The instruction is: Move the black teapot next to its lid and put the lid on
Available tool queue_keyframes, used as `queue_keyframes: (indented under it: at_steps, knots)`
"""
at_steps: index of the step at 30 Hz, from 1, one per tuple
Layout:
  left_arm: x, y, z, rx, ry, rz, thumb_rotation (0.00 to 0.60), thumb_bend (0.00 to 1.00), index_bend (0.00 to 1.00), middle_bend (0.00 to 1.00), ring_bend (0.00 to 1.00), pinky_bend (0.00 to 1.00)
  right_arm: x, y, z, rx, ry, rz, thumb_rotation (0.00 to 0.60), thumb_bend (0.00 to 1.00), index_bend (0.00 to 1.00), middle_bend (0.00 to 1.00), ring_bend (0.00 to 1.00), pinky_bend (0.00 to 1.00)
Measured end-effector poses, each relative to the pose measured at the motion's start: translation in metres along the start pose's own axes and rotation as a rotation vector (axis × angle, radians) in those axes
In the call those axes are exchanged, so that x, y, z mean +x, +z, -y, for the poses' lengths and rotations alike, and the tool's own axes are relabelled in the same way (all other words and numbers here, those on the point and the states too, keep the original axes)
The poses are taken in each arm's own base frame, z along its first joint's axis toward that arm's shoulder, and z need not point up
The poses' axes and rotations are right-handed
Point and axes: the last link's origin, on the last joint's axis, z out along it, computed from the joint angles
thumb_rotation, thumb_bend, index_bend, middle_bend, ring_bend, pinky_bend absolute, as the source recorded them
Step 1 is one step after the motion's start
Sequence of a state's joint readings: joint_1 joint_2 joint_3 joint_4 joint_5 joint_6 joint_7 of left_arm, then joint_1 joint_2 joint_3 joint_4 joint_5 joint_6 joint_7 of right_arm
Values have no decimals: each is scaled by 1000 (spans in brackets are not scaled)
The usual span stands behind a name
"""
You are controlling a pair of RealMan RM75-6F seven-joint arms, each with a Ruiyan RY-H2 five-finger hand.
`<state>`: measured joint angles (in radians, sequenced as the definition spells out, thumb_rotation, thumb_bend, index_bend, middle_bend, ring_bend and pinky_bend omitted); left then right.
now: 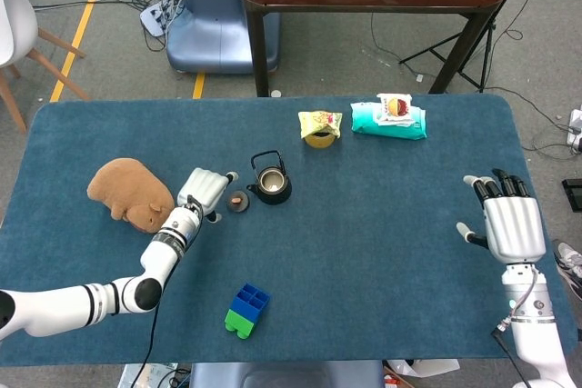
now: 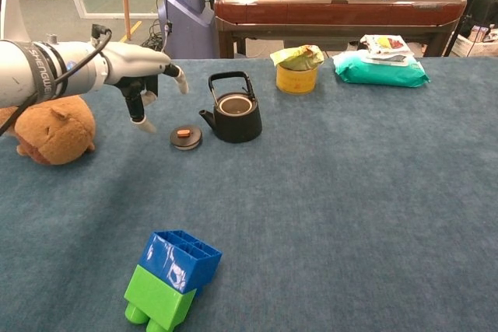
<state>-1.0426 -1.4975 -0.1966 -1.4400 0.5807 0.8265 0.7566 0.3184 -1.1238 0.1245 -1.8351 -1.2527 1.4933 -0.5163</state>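
Note:
The black teapot (image 1: 269, 184) (image 2: 233, 114) stands upright and uncovered near the table's middle, handle raised. Its round black lid (image 1: 237, 201) (image 2: 186, 137), with a small brown knob, lies flat on the cloth just left of the pot. My left hand (image 1: 204, 191) (image 2: 144, 75) hovers just left of the lid with fingers spread, holding nothing. My right hand (image 1: 507, 221) stays far off at the right edge, fingers extended and empty; the chest view does not show it.
A brown plush toy (image 1: 127, 192) (image 2: 47, 130) lies left of my left hand. A blue and green block (image 1: 245, 310) (image 2: 171, 277) sits near the front. A yellow cup (image 1: 319, 128) (image 2: 296, 70) and a teal packet (image 1: 389, 119) (image 2: 380, 68) rest at the back.

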Motion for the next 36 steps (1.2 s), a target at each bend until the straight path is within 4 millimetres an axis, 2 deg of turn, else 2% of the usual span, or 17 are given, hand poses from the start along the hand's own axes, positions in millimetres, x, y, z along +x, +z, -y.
queue_keyframes:
  at_steps: [13, 36]
  knots:
    - [-16, 21, -14, 52, 20, 104, 600, 150, 215, 857, 910, 997, 0, -4, -9, -24, 2, 3, 600, 89, 298, 357, 180, 216]
    - [-22, 49, -29, 113, -7, 135, 600, 202, 256, 862, 918, 998, -6, -8, -22, -61, 1, 26, 600, 89, 298, 357, 180, 216]
